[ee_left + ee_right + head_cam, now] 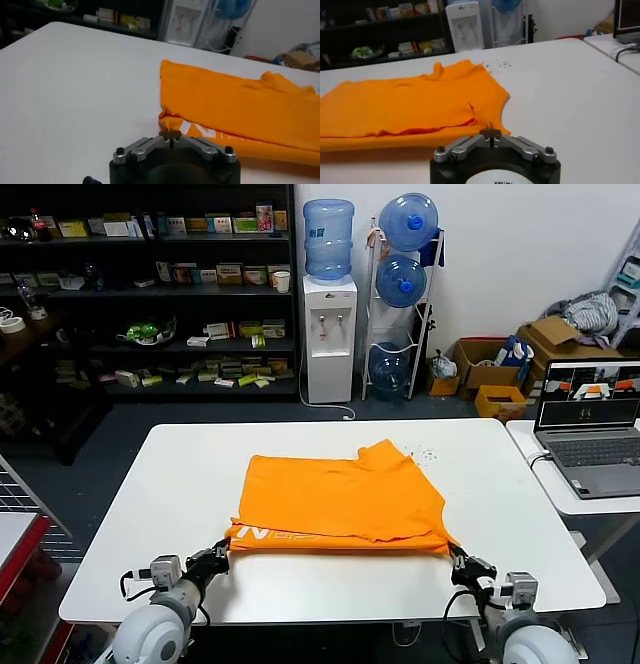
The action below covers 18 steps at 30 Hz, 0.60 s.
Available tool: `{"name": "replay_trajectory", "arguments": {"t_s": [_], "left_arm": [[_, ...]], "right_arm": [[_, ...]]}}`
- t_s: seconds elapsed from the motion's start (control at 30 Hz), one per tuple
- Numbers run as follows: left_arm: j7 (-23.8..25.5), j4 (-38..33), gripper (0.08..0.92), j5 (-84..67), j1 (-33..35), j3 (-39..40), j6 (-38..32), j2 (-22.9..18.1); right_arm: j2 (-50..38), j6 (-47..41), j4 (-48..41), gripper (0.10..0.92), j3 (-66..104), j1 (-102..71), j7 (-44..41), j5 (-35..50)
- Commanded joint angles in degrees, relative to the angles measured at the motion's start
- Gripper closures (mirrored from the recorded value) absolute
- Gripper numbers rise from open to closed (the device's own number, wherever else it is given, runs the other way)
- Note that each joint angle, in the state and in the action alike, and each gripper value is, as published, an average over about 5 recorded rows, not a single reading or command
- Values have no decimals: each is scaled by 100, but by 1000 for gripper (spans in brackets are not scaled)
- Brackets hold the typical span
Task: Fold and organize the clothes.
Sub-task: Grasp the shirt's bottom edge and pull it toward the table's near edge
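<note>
With both the left gripper [222, 555] and right gripper [456, 558] closed on the near corners of the orange T-shirt [340, 499], only the top layer may be pinched, so the fold could slide apart on the counter [180, 484] when lifted

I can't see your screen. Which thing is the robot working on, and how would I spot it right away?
Look at the big white table in the middle of the room. On it lies a bright orange T-shirt, partly folded, with white lettering along its near edge. It is the only cloth on the table, and the left gripper and right gripper each pinch a near corner.
</note>
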Motion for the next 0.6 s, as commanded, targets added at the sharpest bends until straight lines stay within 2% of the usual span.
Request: {"name": "replay_trajectory", "arguments": {"t_s": [0.03,0.37,0.6], "left_arm": [[-252,-679,908,-631,505,-140,46,390],[-530,-1190,908,-566,1409,-111,72,421],[-667,-1322,908,-447,1640,-122,167,379]], "right_arm": [[-218,20,604,901,439,-1249,53,103],[-208,3,869,901,719,-1984,129,-50],[-193,-72,822,898,679,-1881,286,-152]]}}
